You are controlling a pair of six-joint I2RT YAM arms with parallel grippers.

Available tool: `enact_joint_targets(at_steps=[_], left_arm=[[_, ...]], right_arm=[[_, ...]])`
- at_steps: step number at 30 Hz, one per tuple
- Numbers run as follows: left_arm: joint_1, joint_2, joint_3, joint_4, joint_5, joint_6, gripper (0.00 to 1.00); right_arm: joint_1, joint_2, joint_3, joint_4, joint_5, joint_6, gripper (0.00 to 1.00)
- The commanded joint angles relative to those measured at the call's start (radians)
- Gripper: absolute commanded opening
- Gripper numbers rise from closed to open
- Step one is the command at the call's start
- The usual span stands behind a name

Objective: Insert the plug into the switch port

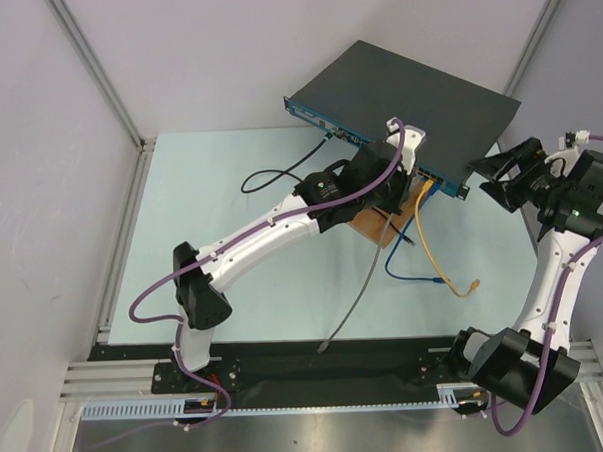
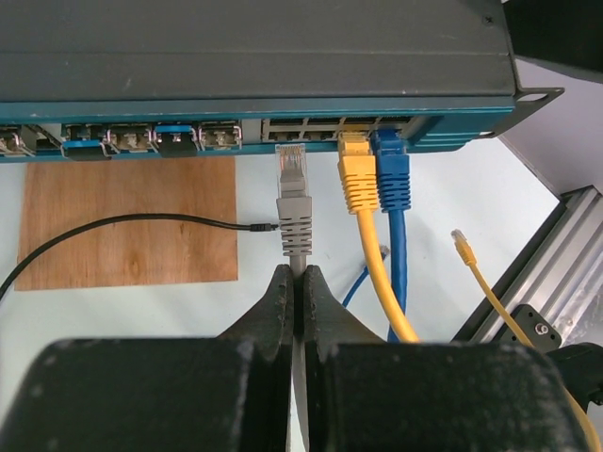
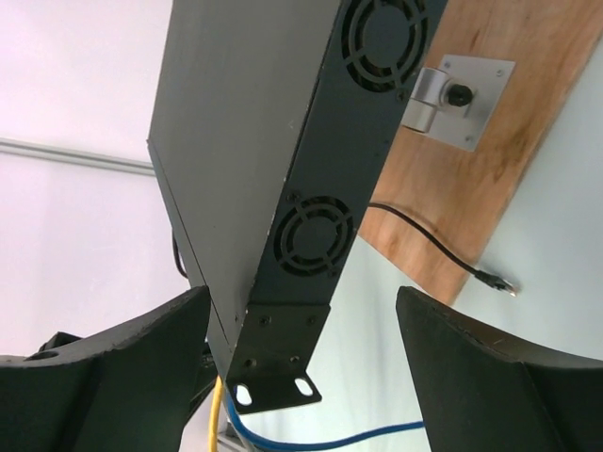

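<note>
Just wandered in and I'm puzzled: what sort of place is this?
Probably a robotics lab test cell: left arm and right arm bolted to a table, plain white walls on aluminium rails, a network switch for plugging practice.

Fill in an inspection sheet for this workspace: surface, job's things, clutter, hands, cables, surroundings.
Surface: pale table; wooden board beneath the switch.
Job's things: switch; grey plug at a port's mouth, apparently not seated.
Clutter: nothing seen.
Hands: left hand shut on the grey cable just behind the plug; right hand open, straddling the switch's corner.
Cables: yellow cable and blue cable plugged in side by side; black cable loose across the board; loose yellow plug on the table.
Surroundings: white walls; aluminium rail along the table's edge.
</note>
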Motion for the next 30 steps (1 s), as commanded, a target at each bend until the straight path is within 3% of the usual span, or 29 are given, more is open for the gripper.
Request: enact_joint_targets(at_steps=[1, 14, 21, 30], left_arm=[[-0.011, 0.004, 0.056, 0.019, -0.003, -0.005, 0.0], [-0.023, 0.023, 0.068, 0.019, 0.004, -0.001, 0.01], [-0.025, 0.037, 0.085, 0.019, -0.012, 0.013, 0.0], [-0.025, 0.043, 0.127, 0.03, -0.034, 0.033, 0.0]], right_arm=[[0.023, -0.004, -0.015, 0.12, -0.036, 0.065, 0.84], [0.097, 0.004, -0.073, 0.246, -0.004, 0.14, 0.73], [0.112, 0.002, -0.081, 0.255, -0.007, 0.147, 0.62], [0.126, 0.005, -0.094, 0.239, 0.0, 0.124, 0.57]])
